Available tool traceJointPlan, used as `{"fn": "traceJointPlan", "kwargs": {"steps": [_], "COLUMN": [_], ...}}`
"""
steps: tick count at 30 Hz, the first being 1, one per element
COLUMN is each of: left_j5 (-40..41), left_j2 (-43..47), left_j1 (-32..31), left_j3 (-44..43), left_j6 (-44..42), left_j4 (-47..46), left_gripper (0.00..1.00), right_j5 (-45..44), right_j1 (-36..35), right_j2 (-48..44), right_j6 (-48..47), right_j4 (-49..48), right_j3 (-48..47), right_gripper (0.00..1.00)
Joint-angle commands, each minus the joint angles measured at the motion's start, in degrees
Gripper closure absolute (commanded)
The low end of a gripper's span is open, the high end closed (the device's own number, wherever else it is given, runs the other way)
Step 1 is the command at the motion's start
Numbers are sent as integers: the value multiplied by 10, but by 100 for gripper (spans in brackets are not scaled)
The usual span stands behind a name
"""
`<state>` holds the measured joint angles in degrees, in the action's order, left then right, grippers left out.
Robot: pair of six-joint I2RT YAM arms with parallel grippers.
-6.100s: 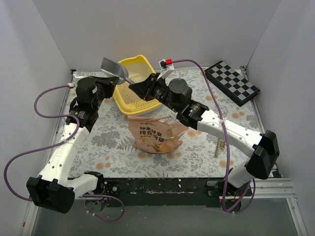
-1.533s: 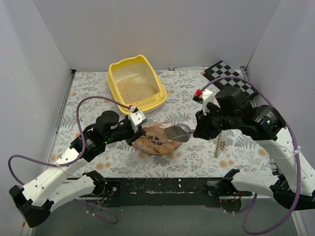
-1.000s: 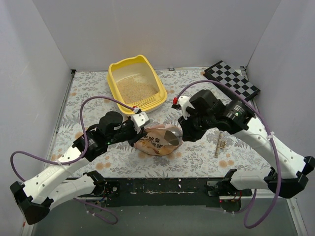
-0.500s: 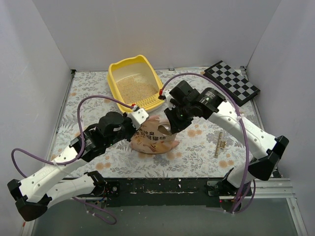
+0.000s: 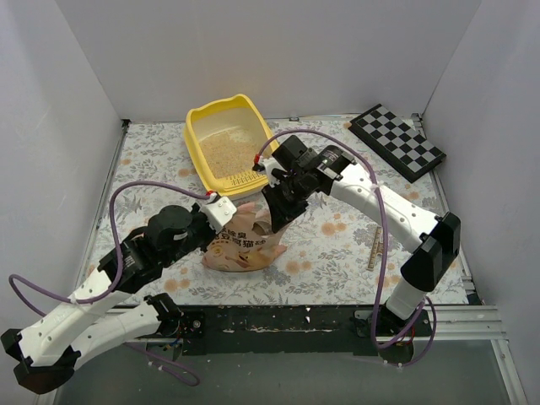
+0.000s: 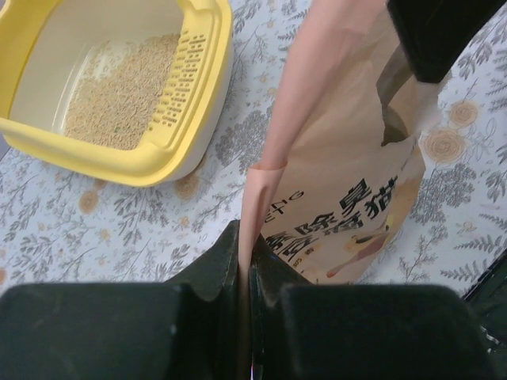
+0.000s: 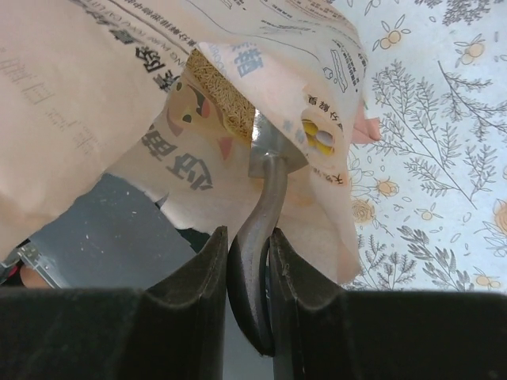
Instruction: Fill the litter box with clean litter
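The yellow litter box (image 5: 194,145) stands at the back, with pale clean litter (image 5: 229,153) spread over its floor; the left wrist view shows the box (image 6: 150,158) and the litter (image 6: 119,99) too. In front of it lies the orange-pink bag (image 5: 240,243). My left gripper (image 5: 219,218) (image 6: 245,253) is shut on the bag's (image 6: 348,182) upper edge and holds it up. My right gripper (image 5: 275,218) (image 7: 247,237) is shut on the metal scoop's handle (image 7: 265,198). The scoop's bowl is inside the bag's (image 7: 95,87) mouth, where more litter (image 7: 223,107) shows.
A black-and-white checkered board (image 5: 396,142) lies at the back right. A small wooden ruler (image 5: 374,247) lies on the flowered tablecloth right of the bag. White walls close in three sides.
My right arm swung left from the table's right side and drove the scoop down into the bag's mouth. The left arm drew back toward the near-left, pulling the bag a little left.
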<state>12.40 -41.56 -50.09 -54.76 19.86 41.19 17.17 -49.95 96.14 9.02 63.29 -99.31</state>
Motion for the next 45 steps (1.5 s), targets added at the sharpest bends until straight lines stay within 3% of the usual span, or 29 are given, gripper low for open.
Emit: {"fn": "traceJointPlan", "kwargs": {"steps": [1,10,20,35,45], "left_j5": [-42,-124,-120,-80,-89], "left_j2": [31,93,104,138,126], "left_j1": [3,3,3,3,3], "left_j3": [42,149,239,277,281], "left_j6": [46,116,146,157,159], "left_j4": [-103,-218,-302,-333,-335], "left_gripper": [100,100,100,100,100], "right_j5": [78,198,291,405,465], "right_j1": [4,20,20,25,83], "right_j2": [5,15,27,-42,-138], "right_j6": [-5,0,40,126,245], "right_j4": [-30,-209,-376,-567,-724], "right_j3": [54,190,244,361,461], "right_gripper": [99,99,99,99,99]}}
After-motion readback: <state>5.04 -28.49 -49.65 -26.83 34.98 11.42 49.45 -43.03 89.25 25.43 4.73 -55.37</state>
